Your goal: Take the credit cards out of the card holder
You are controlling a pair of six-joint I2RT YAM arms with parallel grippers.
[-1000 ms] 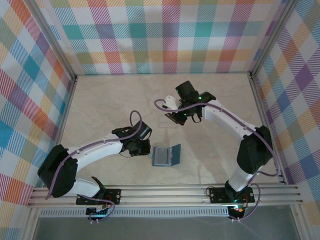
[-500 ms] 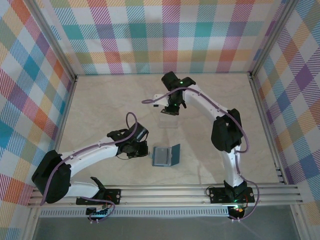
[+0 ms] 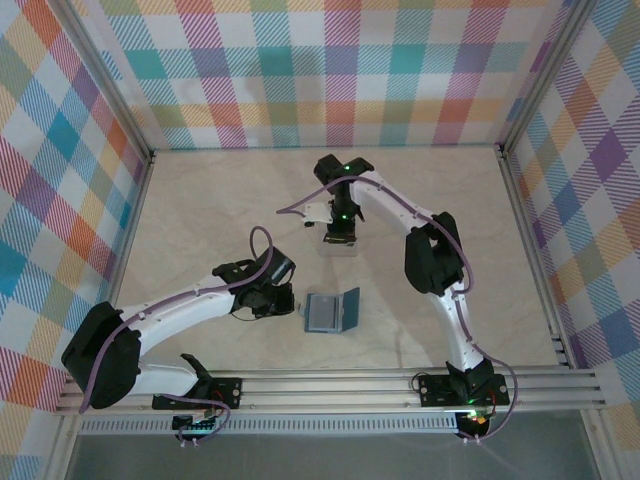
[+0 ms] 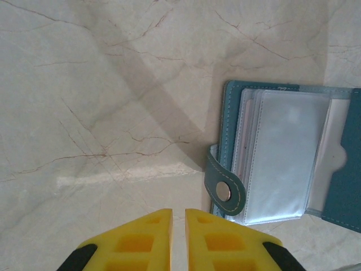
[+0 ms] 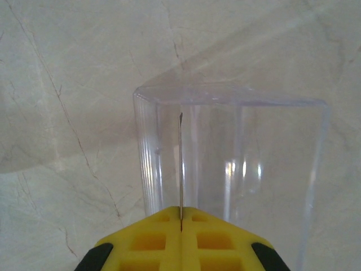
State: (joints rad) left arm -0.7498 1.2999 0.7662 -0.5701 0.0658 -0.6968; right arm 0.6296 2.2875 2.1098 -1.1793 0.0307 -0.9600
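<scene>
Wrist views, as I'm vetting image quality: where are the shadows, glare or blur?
Left wrist: a broad diagonal shadow crosses the table, with a pale glare streak near the card holder; its clear sleeves look hazy. Right wrist: small bright glints sit on the clear box; the shut jaws look soft, the credit card edge-on between them is sharp.

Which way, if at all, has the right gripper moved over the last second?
Yes. The right gripper moved mostly down, toward the table: in the top view it stayed roughly in line with the middle of the card holder, farther back on the table.
</scene>
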